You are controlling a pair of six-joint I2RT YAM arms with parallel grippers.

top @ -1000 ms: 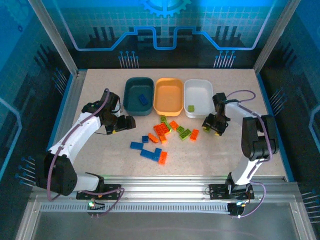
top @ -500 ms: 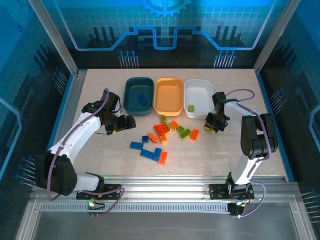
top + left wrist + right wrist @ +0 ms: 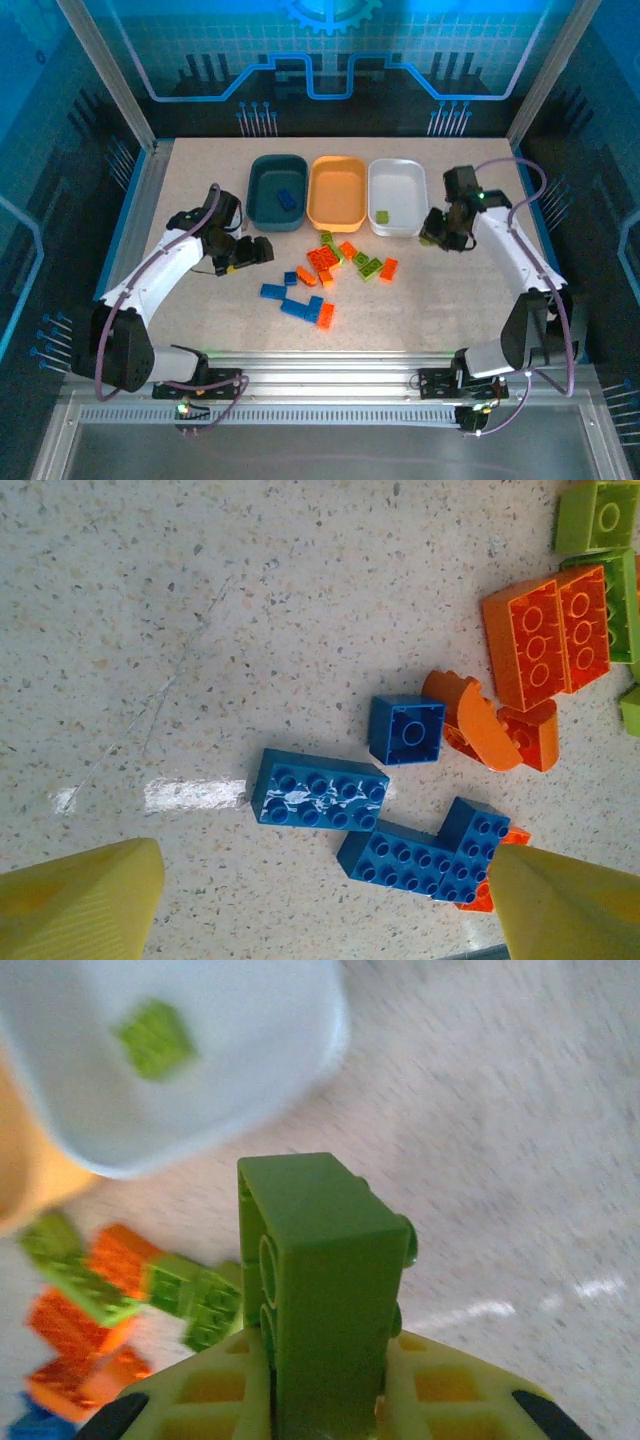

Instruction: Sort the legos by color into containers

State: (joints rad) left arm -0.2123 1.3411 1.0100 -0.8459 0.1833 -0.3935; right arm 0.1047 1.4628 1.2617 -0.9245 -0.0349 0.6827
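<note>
The right jaws are clamped on a lime green brick (image 3: pixel 320 1290) that stands on end between the yellow-green fingers (image 3: pixel 200 1390), lifted clear of the bench (image 3: pixel 520 1140). Just beyond it lies the near corner of the white tub (image 3: pixel 260 1080), with a second green brick (image 3: pixel 155 1038) on its floor. From above, these jaws hang just off the white tub's near right corner, beside the tub and not over it.

The left jaws stand wide apart, holding nothing, with one yellow finger (image 3: pixel 80 900) at each lower corner of the wrist view. On the bench between them lie a long blue brick (image 3: pixel 320 788) and an L-shaped blue piece (image 3: pixel 425 855), the two touching. A small square blue brick (image 3: pixel 407 730) sits just beyond them. To its right are orange bricks (image 3: pixel 545 635), and green ones (image 3: pixel 598 515) lie at the far right edge. From above, the left jaws hang raised at the left edge of the loose pile (image 3: pixel 330 265).

The pile lies mid-bench, in front of the tubs: green and orange bricks nearest the tubs, blue ones nearest the arms. Along the far side stand the teal tub (image 3: pixel 262 195), orange tub (image 3: pixel 337 190) and white tub in a row, side by side. One blue brick (image 3: pixel 286 197) lies in the teal tub.
</note>
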